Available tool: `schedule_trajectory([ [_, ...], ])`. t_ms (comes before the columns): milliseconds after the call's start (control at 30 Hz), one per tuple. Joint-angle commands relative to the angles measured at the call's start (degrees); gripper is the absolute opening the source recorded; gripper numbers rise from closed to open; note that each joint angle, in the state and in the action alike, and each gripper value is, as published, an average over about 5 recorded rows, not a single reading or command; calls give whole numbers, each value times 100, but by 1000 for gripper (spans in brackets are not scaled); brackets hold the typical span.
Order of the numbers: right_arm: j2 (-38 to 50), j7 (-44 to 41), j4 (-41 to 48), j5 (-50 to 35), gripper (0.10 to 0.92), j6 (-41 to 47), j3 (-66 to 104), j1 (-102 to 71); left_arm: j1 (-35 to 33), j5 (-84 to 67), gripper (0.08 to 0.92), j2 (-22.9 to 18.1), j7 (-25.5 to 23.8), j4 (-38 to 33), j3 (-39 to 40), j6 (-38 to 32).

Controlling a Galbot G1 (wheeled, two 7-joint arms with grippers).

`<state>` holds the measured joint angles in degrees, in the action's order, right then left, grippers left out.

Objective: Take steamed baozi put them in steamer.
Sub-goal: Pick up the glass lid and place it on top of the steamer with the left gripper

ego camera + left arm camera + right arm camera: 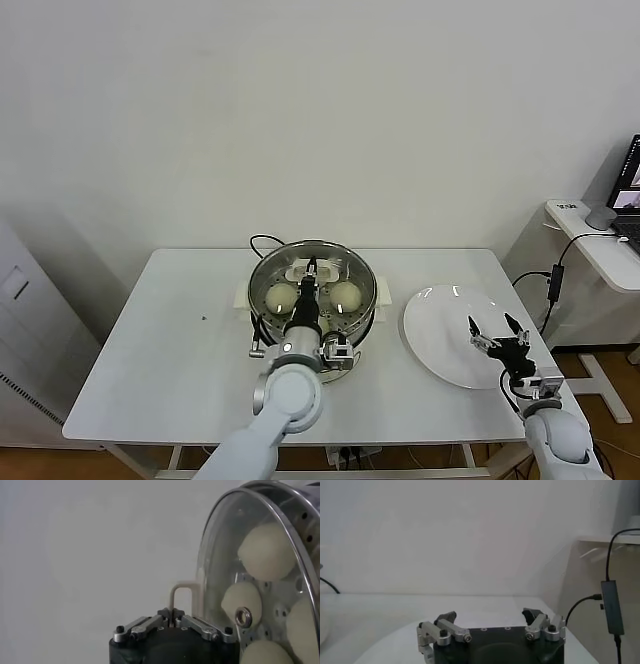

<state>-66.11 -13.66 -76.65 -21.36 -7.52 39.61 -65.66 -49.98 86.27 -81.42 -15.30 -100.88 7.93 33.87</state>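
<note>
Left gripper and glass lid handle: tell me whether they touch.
Touching. The left wrist view shows the left gripper shut on the cream handle of the glass lid covering the steamer.

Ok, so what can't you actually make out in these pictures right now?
- Head view: the left arm and left tool cover the near half of the steamer; only two baozi show.
- Left wrist view: the lowest baozi is cut off by the edge.
- Right wrist view: the right tool hides most of the plate.

Bare lab or office room: white table (pixel 180 350), plain wall, side desk with laptop (pixel 630 195).
</note>
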Motion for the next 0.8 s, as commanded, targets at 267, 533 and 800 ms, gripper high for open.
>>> schedule_trajectory([
  [267,-16,-8,19,-7,823,-13,21,-5,-35,-29,104,-49,87,165,-41,-28],
  [533,-40,-9,18,-4,823,-18,33,-17,-133,-83,104,-15,125,152,-72,-36],
  [800,-43,-6,-3,-4,823,7,23,22,-392,-422,186,176,139,-473,-157,-65],
])
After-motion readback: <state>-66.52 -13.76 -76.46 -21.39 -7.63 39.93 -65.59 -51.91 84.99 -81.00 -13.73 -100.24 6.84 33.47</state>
